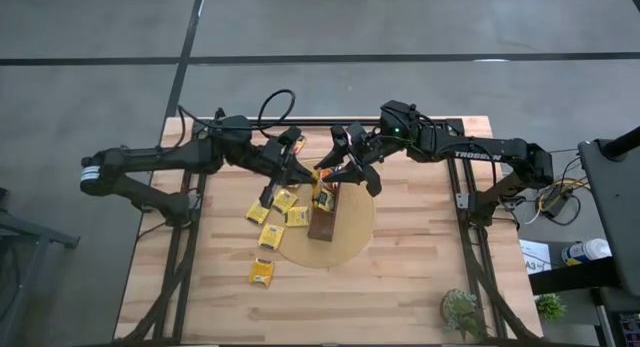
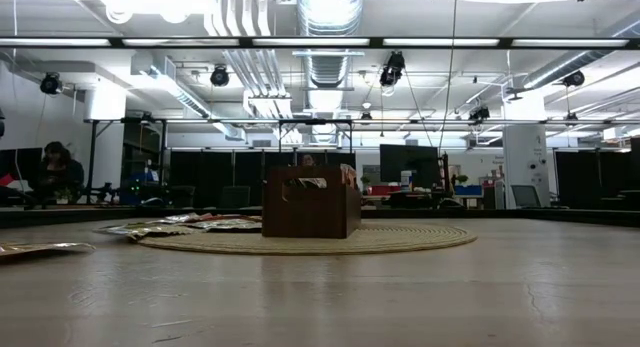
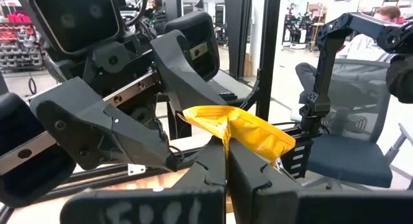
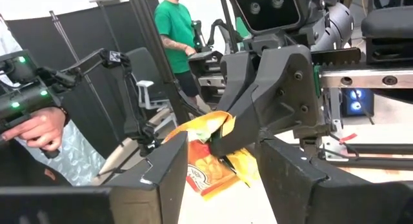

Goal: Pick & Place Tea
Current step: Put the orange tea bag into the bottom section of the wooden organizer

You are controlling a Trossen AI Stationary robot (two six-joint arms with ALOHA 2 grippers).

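Item: yellow sachet (image 3: 240,130), paper, flat. Location: lifted off the table, pinched by 1 edge between the pressed-together fingers of the left gripper (image 3: 226,161), above the dark-brown tray (image 1: 324,215). Most of its body stood clear beyond the fingertips, pointing toward the other arm.

Item: right gripper (image 4: 218,161). Jaws spread, gripping nothing. Position: facing the left gripper almost tip to tip over the tray's far end. In the right wrist view the sachet sat in line with the gap between the fingers, just beyond them, its free end toward that arm.

Judgement: the 2 grippers appeared set for a handover; the right arm was the nearer free one and needed only a short advance to straddle the free end.

Item: loose sachets (image 1: 279,209), about 5 counted. Location: on the table and the round tan disc (image 1: 352,249), on the tray's left-arm side.
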